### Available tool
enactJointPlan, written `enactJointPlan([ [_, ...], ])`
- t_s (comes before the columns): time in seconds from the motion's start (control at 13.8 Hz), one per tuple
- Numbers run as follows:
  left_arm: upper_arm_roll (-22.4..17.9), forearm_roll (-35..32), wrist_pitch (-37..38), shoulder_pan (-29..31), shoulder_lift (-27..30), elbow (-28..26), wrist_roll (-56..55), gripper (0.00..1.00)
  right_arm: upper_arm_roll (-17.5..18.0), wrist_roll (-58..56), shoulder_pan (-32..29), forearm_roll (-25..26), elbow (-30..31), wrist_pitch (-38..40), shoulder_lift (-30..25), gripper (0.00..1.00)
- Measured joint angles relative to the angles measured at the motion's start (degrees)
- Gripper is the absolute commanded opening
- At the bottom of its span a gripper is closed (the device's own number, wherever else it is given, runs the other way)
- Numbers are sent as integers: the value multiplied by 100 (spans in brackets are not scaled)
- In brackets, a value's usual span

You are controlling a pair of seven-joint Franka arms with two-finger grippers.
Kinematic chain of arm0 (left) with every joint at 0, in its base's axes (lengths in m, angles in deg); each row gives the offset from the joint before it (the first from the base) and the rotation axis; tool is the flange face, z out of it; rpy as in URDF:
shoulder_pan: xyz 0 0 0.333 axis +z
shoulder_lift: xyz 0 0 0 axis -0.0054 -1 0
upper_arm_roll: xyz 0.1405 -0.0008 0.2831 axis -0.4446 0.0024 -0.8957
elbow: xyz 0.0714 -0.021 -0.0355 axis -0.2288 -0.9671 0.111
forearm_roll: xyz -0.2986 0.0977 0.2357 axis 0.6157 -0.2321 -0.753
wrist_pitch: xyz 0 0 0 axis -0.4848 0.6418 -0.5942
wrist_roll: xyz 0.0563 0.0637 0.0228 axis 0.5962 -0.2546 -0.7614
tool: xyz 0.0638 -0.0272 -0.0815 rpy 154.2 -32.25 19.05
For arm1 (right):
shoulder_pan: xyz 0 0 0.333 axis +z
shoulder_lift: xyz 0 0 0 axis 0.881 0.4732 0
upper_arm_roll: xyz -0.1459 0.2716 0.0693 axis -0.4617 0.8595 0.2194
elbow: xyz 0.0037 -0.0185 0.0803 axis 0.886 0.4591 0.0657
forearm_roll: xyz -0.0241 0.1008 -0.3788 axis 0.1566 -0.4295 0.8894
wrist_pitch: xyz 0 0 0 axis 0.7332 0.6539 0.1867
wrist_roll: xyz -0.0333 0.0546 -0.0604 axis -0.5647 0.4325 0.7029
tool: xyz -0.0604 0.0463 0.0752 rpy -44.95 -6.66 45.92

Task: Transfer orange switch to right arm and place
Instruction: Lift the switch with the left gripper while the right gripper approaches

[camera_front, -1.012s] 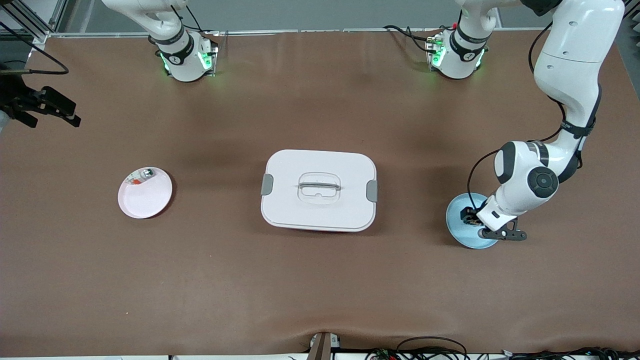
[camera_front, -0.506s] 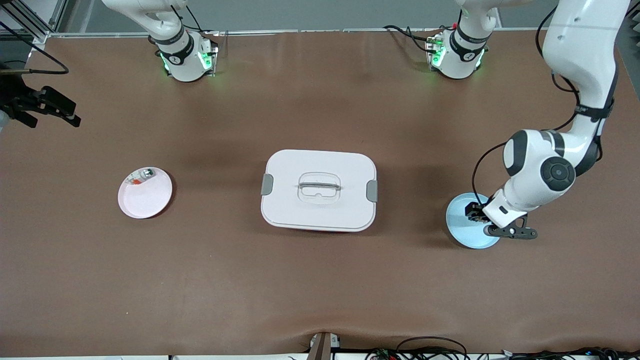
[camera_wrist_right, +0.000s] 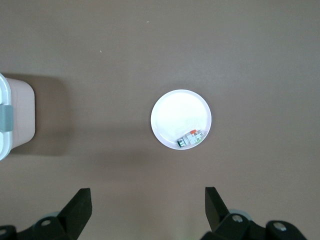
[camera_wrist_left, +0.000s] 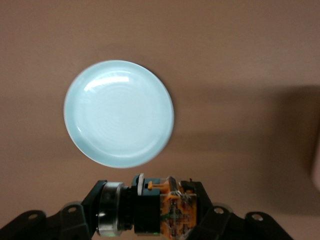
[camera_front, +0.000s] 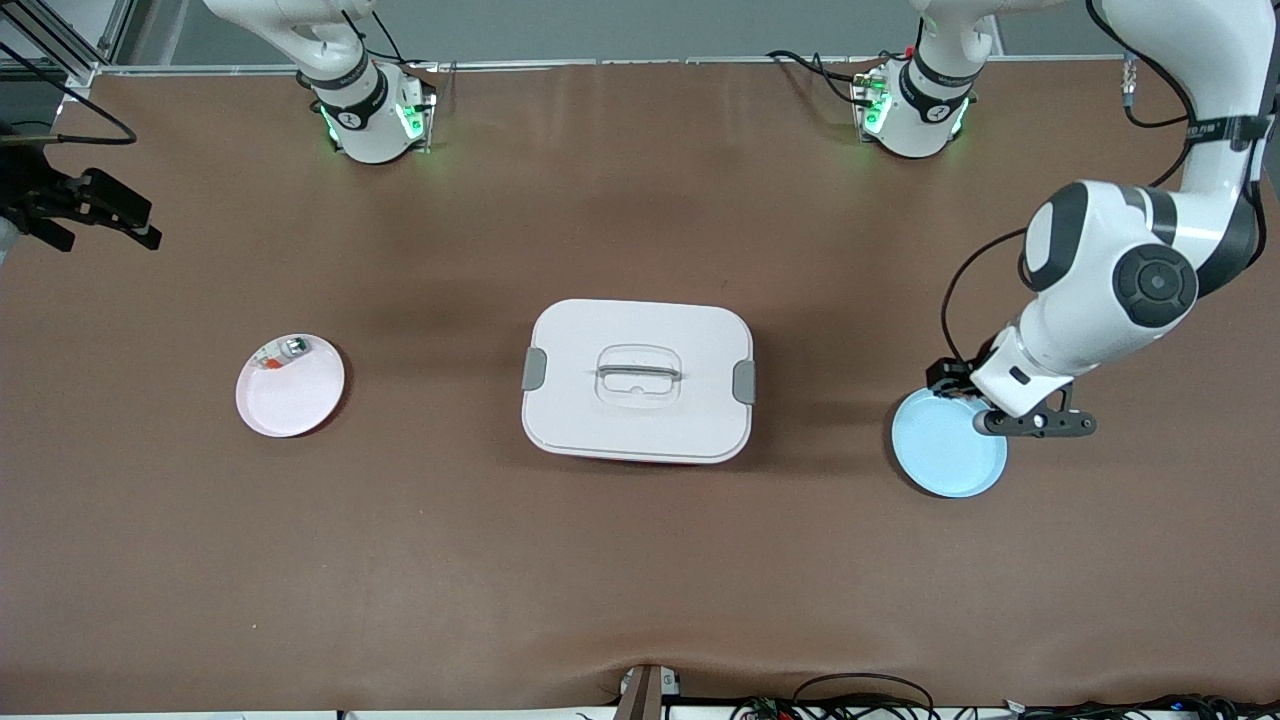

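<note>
The orange switch [camera_wrist_left: 160, 207], a small black block with an orange end and a silver ring, is clamped between the jaws of my left gripper [camera_wrist_left: 152, 212], which is shut on it. In the front view that gripper [camera_front: 948, 382] hangs with the switch [camera_front: 940, 377] over the edge of a bare light-blue plate [camera_front: 950, 455] at the left arm's end of the table. From the wrist the blue plate [camera_wrist_left: 119, 112] shows well below the switch. My right gripper [camera_wrist_right: 147, 200] waits open and holds nothing, high over the table beside a pink plate [camera_wrist_right: 172, 112].
The pink plate [camera_front: 295, 400] at the right arm's end holds a small whitish piece with green and red bits [camera_front: 285, 350]. A white lidded box [camera_front: 640, 425] with grey latches stands mid-table between the two plates.
The left gripper has risen off the blue plate with the switch in it, and the plate now lies bare. The right arm has not moved.
</note>
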Motion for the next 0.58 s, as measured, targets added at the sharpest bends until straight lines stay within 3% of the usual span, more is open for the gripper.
enactJointPlan([
  [0.22,482,420,673,-24,56,552,-1017,0,25,-12,224,1,-16,157,0,100],
  [0.58,1114,1267,849,-106,36,927,-2881,0,121,-1,980,1,-337,678,-4,100],
])
